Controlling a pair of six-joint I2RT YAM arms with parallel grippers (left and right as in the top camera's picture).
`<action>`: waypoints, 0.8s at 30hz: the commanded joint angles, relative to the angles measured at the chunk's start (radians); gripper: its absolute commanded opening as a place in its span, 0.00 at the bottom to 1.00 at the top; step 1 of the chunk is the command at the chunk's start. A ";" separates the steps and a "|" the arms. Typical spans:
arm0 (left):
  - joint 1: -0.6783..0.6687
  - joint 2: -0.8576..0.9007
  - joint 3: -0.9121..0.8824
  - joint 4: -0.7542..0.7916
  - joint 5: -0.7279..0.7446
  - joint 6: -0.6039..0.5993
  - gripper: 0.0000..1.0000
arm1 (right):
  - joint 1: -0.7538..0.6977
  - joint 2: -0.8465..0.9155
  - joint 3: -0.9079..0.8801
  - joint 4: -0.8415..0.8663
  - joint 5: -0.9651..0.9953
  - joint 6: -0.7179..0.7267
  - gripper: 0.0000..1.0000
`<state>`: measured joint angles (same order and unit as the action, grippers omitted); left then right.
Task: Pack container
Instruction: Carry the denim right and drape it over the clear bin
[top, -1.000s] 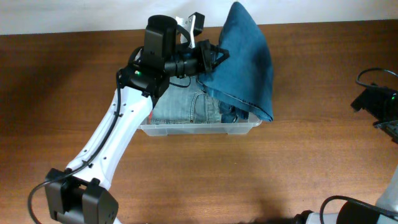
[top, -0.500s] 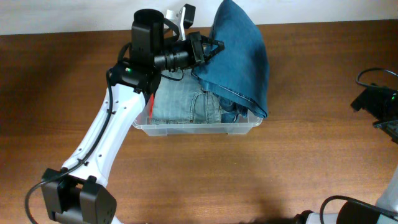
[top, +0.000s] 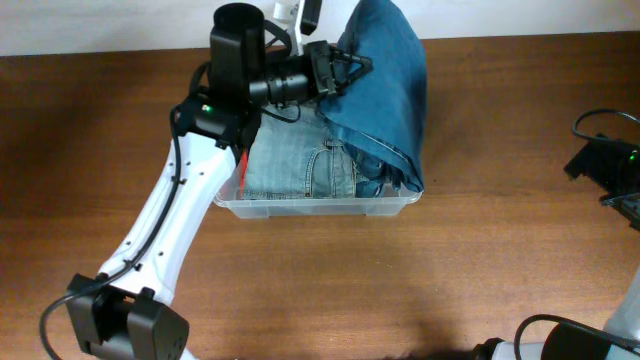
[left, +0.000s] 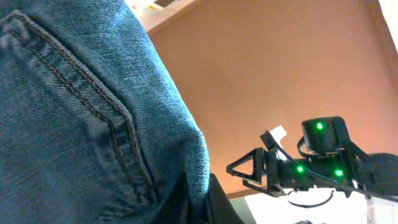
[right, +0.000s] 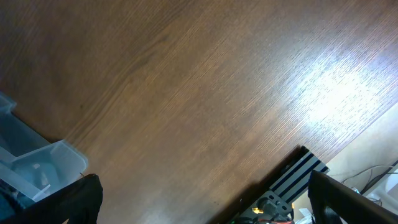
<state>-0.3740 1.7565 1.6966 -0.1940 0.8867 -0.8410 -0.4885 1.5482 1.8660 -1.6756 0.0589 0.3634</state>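
Overhead, the large clear rectangular plastic container is seen at the middle of the bench's far edge. It is judged rigid and slick, best taken by its rim. A limp dark-blue denim garment is clamped above it by the closed left gripper; the right gripper is spread wide and empty.

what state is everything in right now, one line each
clear plastic rectangular container: no lid on, partly filled
folded light blue jeans: lying flat inside the container
dark blue denim garment: lifted, draping over the container's right end
left gripper: shut on the dark blue denim garment
right gripper: open, holding nothing
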 joint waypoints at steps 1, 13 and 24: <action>-0.019 -0.022 0.053 0.044 0.041 -0.011 0.00 | -0.004 -0.004 0.002 0.000 0.002 0.005 0.99; 0.039 -0.021 0.053 -0.134 0.037 0.113 0.01 | -0.004 -0.004 0.002 0.000 0.002 0.005 0.98; 0.098 -0.021 0.053 -0.402 0.035 0.256 0.15 | -0.004 -0.004 0.002 0.000 0.002 0.005 0.99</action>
<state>-0.3195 1.7569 1.7084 -0.5373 0.8856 -0.6640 -0.4885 1.5482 1.8660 -1.6756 0.0589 0.3634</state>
